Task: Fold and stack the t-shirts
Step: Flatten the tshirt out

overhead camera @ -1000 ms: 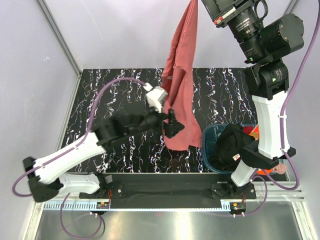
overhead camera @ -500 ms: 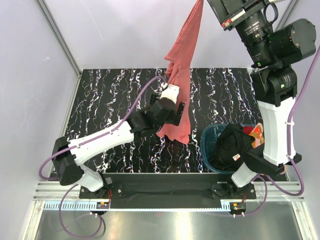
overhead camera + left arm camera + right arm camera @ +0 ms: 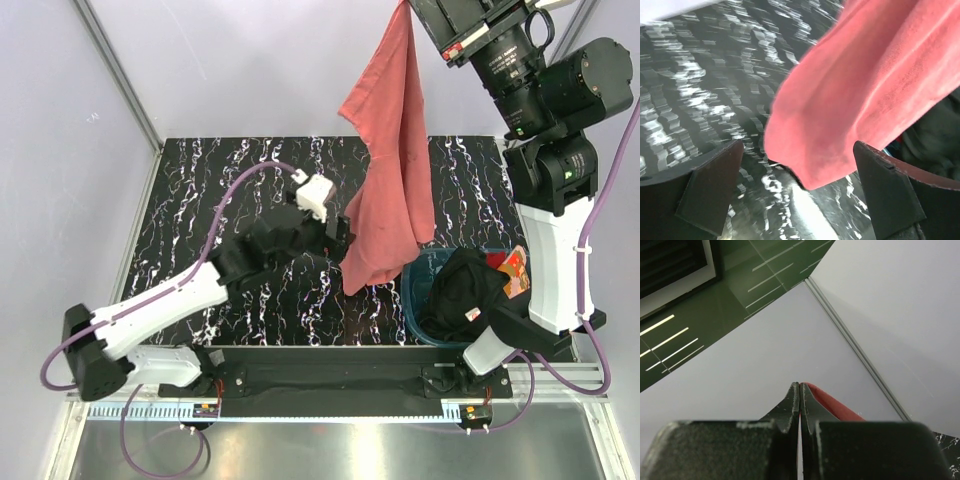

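Observation:
The large salmon-red t-shirt hangs from the top of the top view down to just above the table. My right gripper is raised high and shut on its upper edge; a strip of red fabric shows beside the closed fingertips. My left gripper is open beside the shirt's lower hem. In the left wrist view the hanging lower corner dangles above and between the wide-open fingers, not touching them. The black t-shirt lies in the basket, with an orange one at its far side.
The teal basket stands at the table's front right, next to the right arm's base. The black marbled table top stretches to the left and back. Grey walls close in the sides.
The red shirt has swung to the right and hangs wider. My left arm has drawn back down and left from the shirt's middle to its lower hem.

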### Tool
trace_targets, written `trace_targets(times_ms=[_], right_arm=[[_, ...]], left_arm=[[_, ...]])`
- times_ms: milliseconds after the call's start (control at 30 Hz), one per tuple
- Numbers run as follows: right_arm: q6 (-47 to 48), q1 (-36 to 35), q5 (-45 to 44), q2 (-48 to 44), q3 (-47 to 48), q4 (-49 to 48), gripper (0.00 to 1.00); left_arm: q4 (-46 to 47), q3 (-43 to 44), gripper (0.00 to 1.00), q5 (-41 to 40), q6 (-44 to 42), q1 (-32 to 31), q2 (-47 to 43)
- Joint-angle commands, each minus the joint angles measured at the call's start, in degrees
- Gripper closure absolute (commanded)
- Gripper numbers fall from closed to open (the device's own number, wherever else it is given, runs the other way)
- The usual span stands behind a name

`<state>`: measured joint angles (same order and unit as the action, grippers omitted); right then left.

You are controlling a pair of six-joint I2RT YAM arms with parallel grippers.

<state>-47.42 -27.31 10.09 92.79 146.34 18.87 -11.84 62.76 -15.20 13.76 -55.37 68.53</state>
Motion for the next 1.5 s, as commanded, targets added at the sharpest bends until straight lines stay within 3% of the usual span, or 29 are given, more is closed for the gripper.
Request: trace_targets(times_ms=[0,233,333,367,433,500,533,600,800,1000,1100,1133,1167,1333,1467], right_arm=[[-0.66,-0.11,0.20,-1.47,0.70,-2.53,1.00],[-0.75,-0.11,0.46,-2.88,-0.79,-2.00,1.00],[-0.31,-0.11,0.20,-3.32,-1.06,-1.12,1.00],[0.13,-0.11,0.20,-3.41,-1.06,-0.77,1.00],[0.57,-0.20,-0.07,-3.58,-1.15,-0.24,1.00],[1.45,-0.20,-0.85,-4.29,-2.46,-0.15,1.00],[1.45,-0.11,-1.12,-4.81,-3.34,-0.50,1.00],[1.63,-0.11,-1.56,-5.87,-5.89,-1.81,1.00],[4.08,-0.02,-2.61,-4.03,-6.07,-1.73,1.00],[8.30,0.24,-2.71,3.87,-3.36,-4.54,1.00],[9.10,1.38,-2.18,12.39,4.37,-4.72,1.00],[0.57,5.56,-0.96,23.55,13.96,-9.86,1.00],[-1.60,7.52,-0.34,24.53,14.23,-11.30,1.00],[-6.98,9.47,1.16,23.76,12.57,-14.91,1.00],[-7.78,10.35,4.31,22.00,11.24,-13.26,1.00]], left_arm=[[6.21,3.66,0.01,19.13,-3.47,2.46,5.18],[7.09,10.34,0.01,25.57,-7.86,5.54,13.27],[3.59,14.83,0.15,27.41,-9.10,7.03,15.92],[2.70,15.19,0.34,26.46,-9.27,7.21,16.54],[1.12,14.15,0.52,23.92,-9.10,7.56,15.76],[0.85,12.39,0.77,22.68,-8.22,7.91,12.95],[0.76,11.43,0.80,21.63,-7.96,8.26,11.90],[-0.46,9.40,1.00,18.91,-6.91,8.53,9.09],[-6.43,10.87,1.00,1.78,-4.97,11.07,2.84],[-8.82,20.63,1.00,-3.69,-7.86,22.93,3.97],[-9.60,31.07,1.00,-2.82,-10.94,28.99,8.62],[-11.96,48.42,1.00,-1.77,-13.21,36.06,16.21],[-11.98,50.33,1.00,-1.85,-13.32,36.82,16.72],[-11.19,52.29,1.00,-1.94,-14.54,38.68,13.92],[-11.18,48.08,1.00,-2.73,-14.46,38.68,9.26]])
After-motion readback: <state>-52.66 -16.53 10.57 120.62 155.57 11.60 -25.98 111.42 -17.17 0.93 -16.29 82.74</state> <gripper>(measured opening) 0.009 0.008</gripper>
